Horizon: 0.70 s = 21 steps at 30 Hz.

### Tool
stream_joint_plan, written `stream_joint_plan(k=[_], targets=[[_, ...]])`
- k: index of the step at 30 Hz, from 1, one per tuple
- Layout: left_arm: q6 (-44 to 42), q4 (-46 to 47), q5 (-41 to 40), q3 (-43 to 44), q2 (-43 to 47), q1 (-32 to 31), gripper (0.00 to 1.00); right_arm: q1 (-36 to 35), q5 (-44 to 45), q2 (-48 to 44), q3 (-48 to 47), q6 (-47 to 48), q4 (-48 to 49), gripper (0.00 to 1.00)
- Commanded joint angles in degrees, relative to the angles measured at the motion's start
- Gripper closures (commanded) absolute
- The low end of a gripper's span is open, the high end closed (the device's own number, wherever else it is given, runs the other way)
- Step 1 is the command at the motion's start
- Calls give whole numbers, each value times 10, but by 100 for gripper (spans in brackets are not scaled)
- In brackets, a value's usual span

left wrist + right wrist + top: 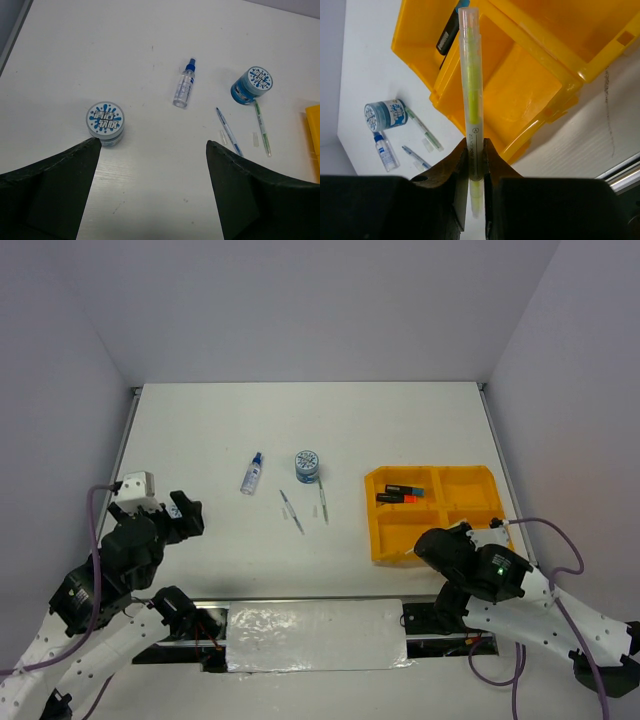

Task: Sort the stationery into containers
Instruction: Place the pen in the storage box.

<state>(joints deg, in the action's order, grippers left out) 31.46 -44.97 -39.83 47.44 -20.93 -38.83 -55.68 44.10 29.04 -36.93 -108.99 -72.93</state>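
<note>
Clear pen with yellow-green core (pixel 472 100): pinched near its lower end in the right tool (pixel 475 157), jaws almost closed on the barrel, long axis across the fingers. Free end points out over the tray (pixel 570 30), above what looks like its near-left compartment (pixel 520 115). Reads as a drop approach: gripping low leaves most of the barrel free. No item visible in that compartment. Far-left one has the capped highlighters (pixel 400 492), so my guess is pens get their own bin. Risk: a skewed release could leave the long barrel lying across a divider.

Left tool (pixel 152 145): fully open, holds nothing, hangs above the tabletop (pixel 75 45) with a round blue-white pot (pixel 105 122) just ahead of one finger. Probably lining up on it. Unsorted further out: bottle (pixel 184 87), second pot (pixel 252 85), two thin pens (pixel 229 132) beside it. The green one appears to touch that pot's base.
</note>
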Motion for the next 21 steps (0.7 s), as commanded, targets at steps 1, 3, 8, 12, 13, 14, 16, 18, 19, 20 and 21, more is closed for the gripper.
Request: stream_joint_plan(k=[1, 3, 8, 12, 13, 14, 16, 18, 19, 20, 21], targets=[[-4, 28, -19, 2, -7, -1, 1, 0, 41, -12, -16, -4, -9, 100], [-3, 29, -14, 3, -22, -2, 1, 0, 44, -14, -18, 4, -6, 100], [1, 25, -12, 4, -41, -1, 1, 0, 48, -20, -20, 34, 12, 100], [3, 25, -15, 3, -38, -2, 1, 0, 49, -25, -17, 47, 23, 100], [3, 26, -14, 3, -36, -1, 1, 0, 50, -25, -17, 48, 25, 100], [3, 27, -15, 3, -33, -2, 1, 0, 50, -24, -17, 50, 27, 100], [3, 26, -16, 2, -32, -1, 1, 0, 51, -22, -17, 55, 29, 100], [3, 26, -17, 2, -33, -1, 1, 0, 50, -21, -18, 56, 31, 100], [3, 26, -17, 2, -34, -1, 1, 0, 50, -21, -17, 55, 30, 100], [3, 26, -17, 2, -36, -2, 1, 0, 50, -20, -18, 54, 29, 100], [3, 26, -17, 2, -36, -1, 1, 0, 50, -21, -17, 54, 29, 100]])
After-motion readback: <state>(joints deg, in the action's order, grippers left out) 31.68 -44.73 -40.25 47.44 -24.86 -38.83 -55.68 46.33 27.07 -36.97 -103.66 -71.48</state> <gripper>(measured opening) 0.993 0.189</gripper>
